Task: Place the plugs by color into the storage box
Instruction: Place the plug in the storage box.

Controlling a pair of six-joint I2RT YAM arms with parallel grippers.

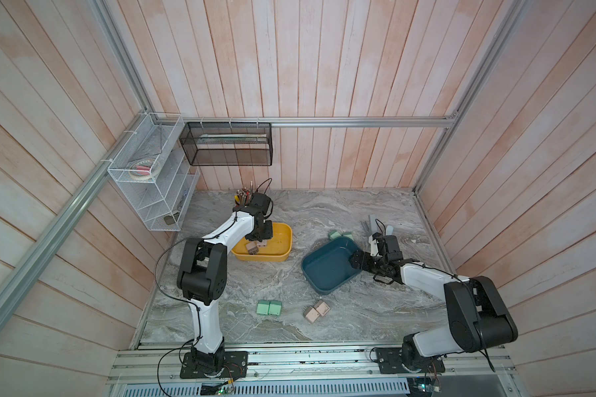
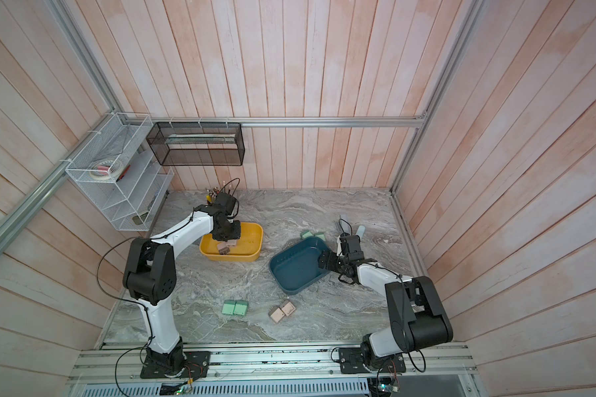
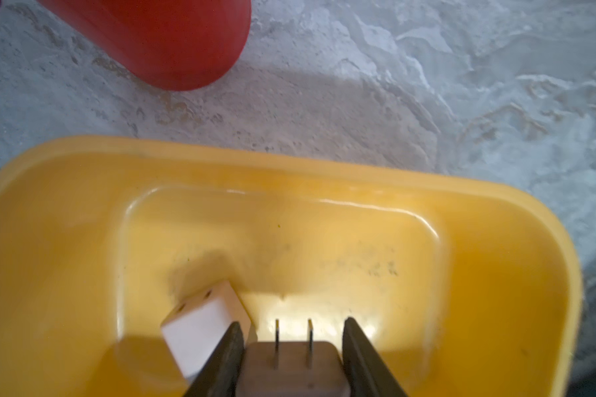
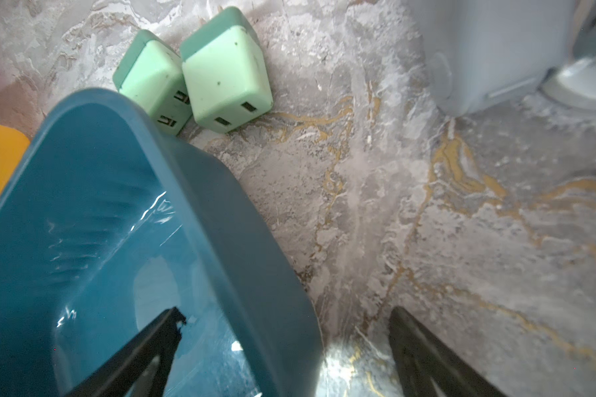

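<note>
Left gripper [image 3: 293,330] clamped on a pinkish-tan cube-shaped plastic plug [image 3: 291,364], its two metal prongs pointing away from the wrist, low inside the yellow plastic storage bin [image 3: 221,151]; whether the plug touches the bin floor cannot be told. A second pinkish-tan plug [image 3: 203,326] lies tilted on that floor, just beside one jaw.

Across the grey marble-patterned tabletop [image 1: 358,309], the right gripper [image 4: 288,312] stands spread wide and empty. It straddles a wall of the dark blue plastic storage bin [image 4: 117,172], one jaw inside and one outside. That bin holds nothing.

A rear pair of mint-green plugs [image 4: 227,82] sits on the tabletop, touching each other, just beyond the blue bin's far corner. Near the front edge, in both top views, lie a front pair of mint-green plugs [image 1: 269,307] and, near them, a front pair of pinkish-tan plugs [image 1: 316,311].

By this showing the sorting is early. One tan plug is delivered and a second is about to be let go. Two tan and all four green ones are yet to be binned.
</note>
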